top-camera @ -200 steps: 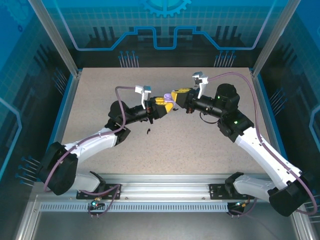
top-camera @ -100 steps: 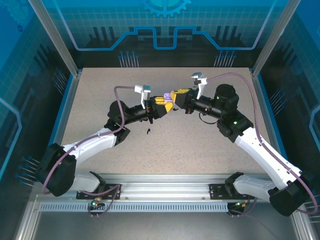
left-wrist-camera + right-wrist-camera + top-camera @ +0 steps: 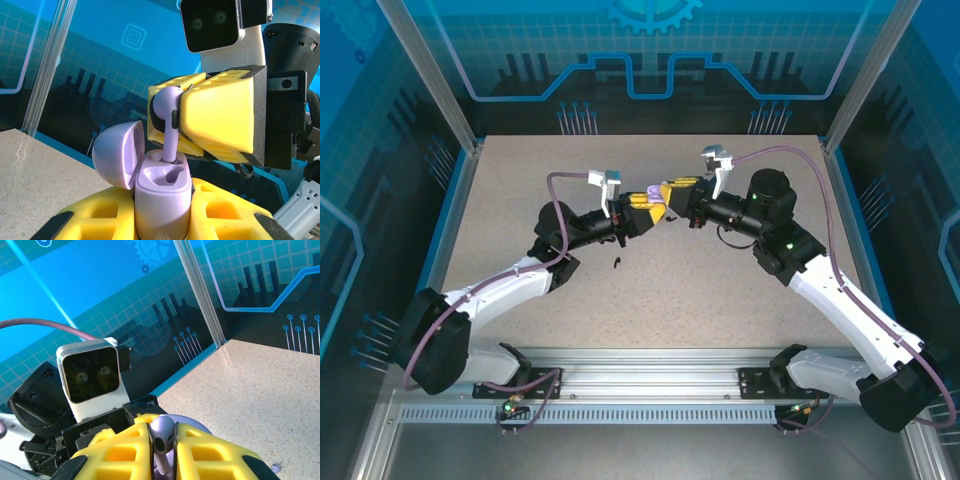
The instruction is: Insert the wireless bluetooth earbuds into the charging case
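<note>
My left gripper is shut on the pale lavender charging case, holding it upright above the table. The case's lid hangs open to the left. My right gripper is shut on a lavender earbud, head pinched between the yellow fingers. The earbud's stem points down with its tip in the case's far socket. The near socket is empty. A small black earbud lies on the table below the left gripper.
The speckled beige table is walled by blue panels and metal posts. The left wrist camera faces the right gripper at close range. Both arms meet above the table's middle back.
Both grippers have barely moved. Both grips are unchanged.
</note>
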Available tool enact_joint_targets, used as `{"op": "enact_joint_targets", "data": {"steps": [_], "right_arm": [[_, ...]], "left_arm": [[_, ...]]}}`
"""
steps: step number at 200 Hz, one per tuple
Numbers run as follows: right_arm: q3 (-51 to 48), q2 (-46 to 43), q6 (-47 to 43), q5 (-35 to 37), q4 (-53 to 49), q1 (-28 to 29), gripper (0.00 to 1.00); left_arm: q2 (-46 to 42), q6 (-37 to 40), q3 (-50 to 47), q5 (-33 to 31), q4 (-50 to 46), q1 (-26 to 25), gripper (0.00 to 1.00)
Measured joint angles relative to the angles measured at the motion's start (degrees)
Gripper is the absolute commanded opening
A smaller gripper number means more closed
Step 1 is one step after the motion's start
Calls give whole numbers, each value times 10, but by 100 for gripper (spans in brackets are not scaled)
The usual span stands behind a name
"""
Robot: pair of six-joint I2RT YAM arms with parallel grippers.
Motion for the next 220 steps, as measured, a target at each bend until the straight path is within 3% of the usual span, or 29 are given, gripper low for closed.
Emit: {"op": "enact_joint_targets", "data": {"steps": [220], "right_arm": [[7, 0, -4, 3, -24, 4, 18]], "left_arm": [[-8, 4, 0, -19, -9, 0, 9]]}}
